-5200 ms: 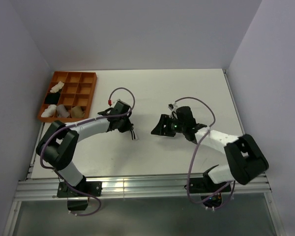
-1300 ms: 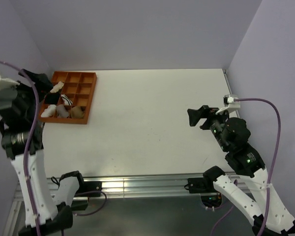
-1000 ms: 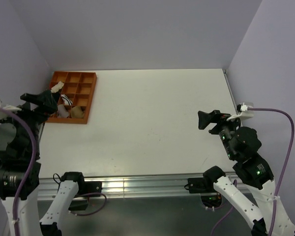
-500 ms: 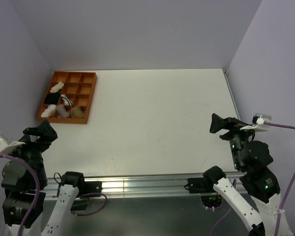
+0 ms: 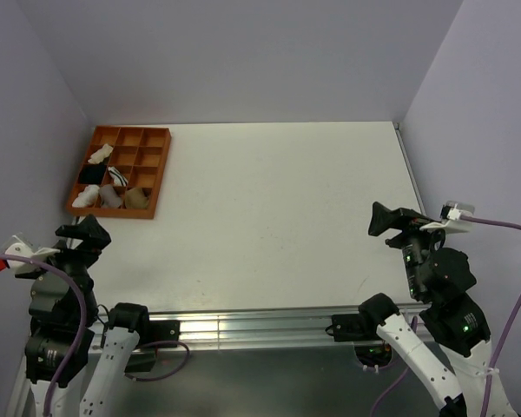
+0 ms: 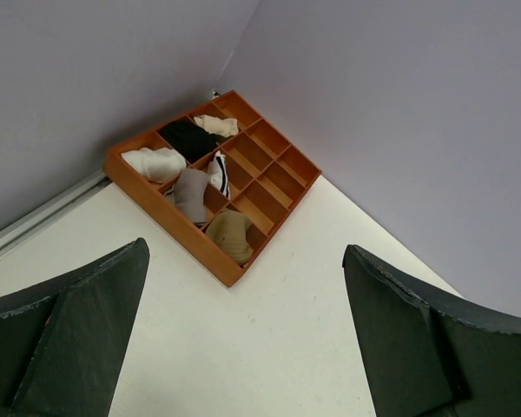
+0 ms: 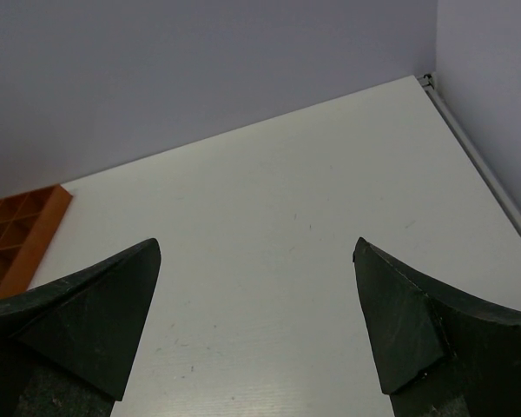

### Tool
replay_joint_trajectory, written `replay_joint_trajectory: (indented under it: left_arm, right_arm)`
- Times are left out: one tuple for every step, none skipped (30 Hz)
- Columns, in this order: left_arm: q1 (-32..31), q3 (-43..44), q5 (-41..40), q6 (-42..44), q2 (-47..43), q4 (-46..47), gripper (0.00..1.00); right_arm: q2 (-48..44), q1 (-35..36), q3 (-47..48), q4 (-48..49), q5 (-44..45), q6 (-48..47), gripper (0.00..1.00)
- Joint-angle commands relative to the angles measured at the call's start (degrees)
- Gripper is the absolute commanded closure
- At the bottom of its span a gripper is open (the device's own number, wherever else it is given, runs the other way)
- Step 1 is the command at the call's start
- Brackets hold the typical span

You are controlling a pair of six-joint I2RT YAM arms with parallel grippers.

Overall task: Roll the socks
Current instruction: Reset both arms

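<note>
Ahead of our left gripper point(image 5: 85, 233) and well below it, the socks point(image 5: 113, 193) sit in the orange tray point(image 6: 172, 224). The striped white sock point(image 6: 218, 172) is in a middle cell, with the grey sock point(image 6: 191, 193) just beside it. The tan sock point(image 6: 230, 236) lies in the cell closest to the tool. The white bundles point(image 6: 154, 162) and a black bundle point(image 6: 189, 137) fill cells farther off and are not ours to handle. Both tools stand as wide as they go and carry nothing. Our right gripper point(image 5: 389, 219) hangs well apart from the tray, with only bare table point(image 5: 269, 191) below and ahead of it.

We judge the socks light, soft and limp. They should give under a pinch, sag if lifted by one end, and cling a little rather than slip. None looks fragile. The best hold seems a pinch across the bunched middle from straight above, since the cell walls leave little room on either side.

The tray lies close to the side wall point(image 6: 61, 95) and the back corner beyond the left gripper, so that approach is tight. Between the two tools the table is wide and flat, which we think is the better place for rolling.
</note>
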Motion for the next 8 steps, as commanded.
replay_joint_trajectory:
  left_arm:
    - [-0.1, -0.8, -1.5, -1.3, -0.6, 3.9, 0.00]
    - [-0.1, -1.2, -1.5, -1.3, -0.5, 4.0, 0.01]
    - [-0.2, -1.5, -1.2, -1.3, -0.6, 4.5, 0.01]
    - [-0.1, -1.6, -1.1, -1.2, -0.5, 4.7, 0.01]
    - [-0.1, -2.0, -1.0, -1.1, -0.5, 4.9, 0.01]
    - [-0.1, -2.2, -1.0, -1.1, -0.4, 5.1, 0.01]
    - [-0.1, -2.3, -1.1, -1.0, -0.4, 5.4, 0.01]
    - [-0.1, -2.5, -1.1, -0.9, -0.4, 5.4, 0.01]
  right_arm:
    - [-0.8, -0.2, -0.4, 2.4, 1.4, -1.2, 0.01]
    - [-0.8, -0.2, -0.6, 2.7, 1.5, -1.2, 0.01]
    - [-0.8, -0.2, -0.6, 2.8, 1.5, -1.2, 0.01]
    - [-0.8, -0.2, -0.7, 2.8, 1.4, -1.2, 0.01]
    - [-0.8, -0.2, -0.8, 2.9, 1.4, -1.2, 0.01]
    - [-0.8, -0.2, -0.9, 2.9, 1.4, -1.2, 0.01]
    - [-1.0, -0.2, -0.9, 3.0, 1.4, -1.2, 0.01]
    - [-1.1, -0.2, -1.1, 3.2, 1.4, -1.5, 0.01]
